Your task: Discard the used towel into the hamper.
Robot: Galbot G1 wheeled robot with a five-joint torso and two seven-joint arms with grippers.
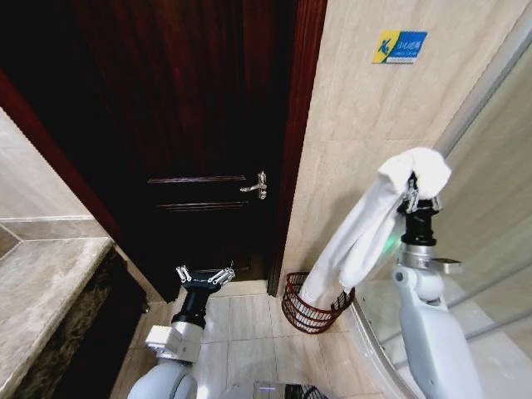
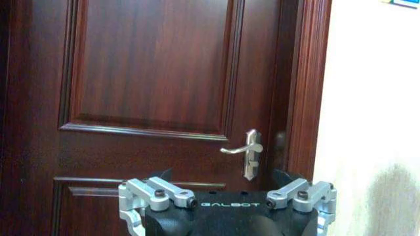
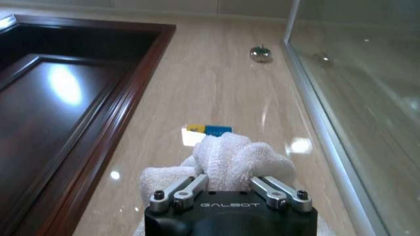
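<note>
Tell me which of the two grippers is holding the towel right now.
The right gripper, raised beside the shower glass, is clamped on the white towel, whose lower end hangs into the hamper. The left gripper is open and empty, facing the dark door.

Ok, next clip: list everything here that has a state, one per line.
towel: held up high, lower end hanging into the hamper
hamper: upright on the floor by the wall
door: closed
right tool: shut on the towel
left tool: open, empty, low before the door
</note>
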